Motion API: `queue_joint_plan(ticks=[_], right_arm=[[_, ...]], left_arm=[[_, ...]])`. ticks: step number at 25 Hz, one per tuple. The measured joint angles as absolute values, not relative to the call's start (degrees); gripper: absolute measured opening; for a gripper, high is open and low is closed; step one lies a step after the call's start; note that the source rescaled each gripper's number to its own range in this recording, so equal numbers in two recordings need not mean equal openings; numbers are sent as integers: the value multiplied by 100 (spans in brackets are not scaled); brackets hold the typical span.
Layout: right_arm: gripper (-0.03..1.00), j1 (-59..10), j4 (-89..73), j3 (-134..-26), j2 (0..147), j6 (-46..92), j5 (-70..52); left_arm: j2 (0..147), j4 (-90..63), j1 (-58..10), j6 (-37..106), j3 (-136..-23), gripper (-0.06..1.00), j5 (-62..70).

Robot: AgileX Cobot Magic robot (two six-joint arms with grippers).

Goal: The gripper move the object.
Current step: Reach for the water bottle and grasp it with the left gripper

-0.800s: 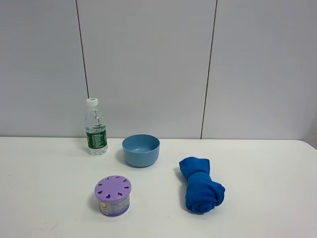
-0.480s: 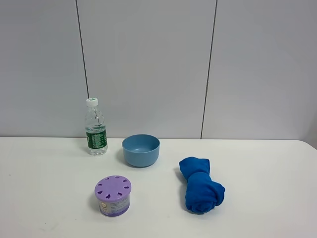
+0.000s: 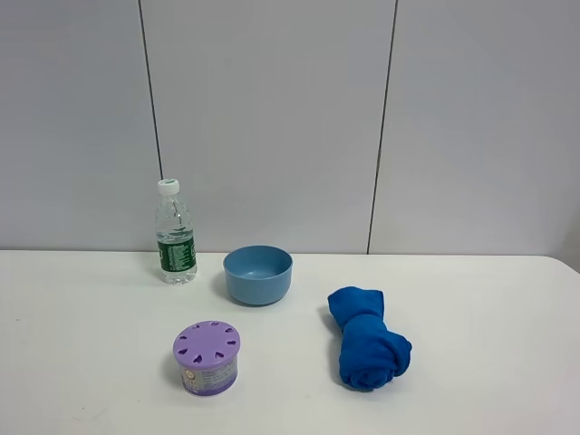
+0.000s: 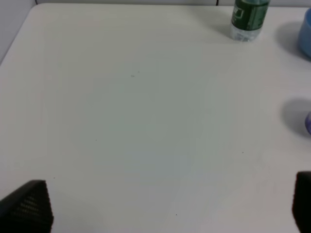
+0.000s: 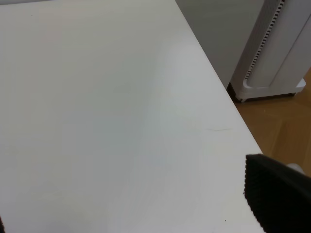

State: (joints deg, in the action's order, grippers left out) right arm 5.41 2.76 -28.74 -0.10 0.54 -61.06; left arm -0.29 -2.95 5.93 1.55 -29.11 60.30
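Observation:
The small clear water bottle (image 3: 176, 234) with a white cap and green label stands upright at the back left of the white table, left of the blue bowl (image 3: 258, 274). Its lower part shows in the left wrist view (image 4: 249, 19). Neither gripper shows in the exterior high view. In the left wrist view my left gripper (image 4: 165, 208) is open and empty, its black fingertips (image 4: 29, 206) far apart, well short of the bottle. In the right wrist view my right gripper (image 5: 136, 213) is open and empty over bare table near the right edge.
A purple round container (image 3: 207, 357) sits in front of the bowl. A rolled blue cloth (image 3: 365, 338) lies to the right. The table's right edge (image 5: 218, 92) drops to a wooden floor with a white appliance (image 5: 277, 48) beside it.

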Motion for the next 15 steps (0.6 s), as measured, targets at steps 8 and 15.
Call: queue_joint_plan(ticks=[8,15], right_arm=[[100,541,276,-2874,-10,54,-6106],[100,541,276,-2874,-10,54,-6106]], left_arm=[[-29,-295,593,155,-2911,100,6030],[-22,-516,593,155,-3029,100,5761]])
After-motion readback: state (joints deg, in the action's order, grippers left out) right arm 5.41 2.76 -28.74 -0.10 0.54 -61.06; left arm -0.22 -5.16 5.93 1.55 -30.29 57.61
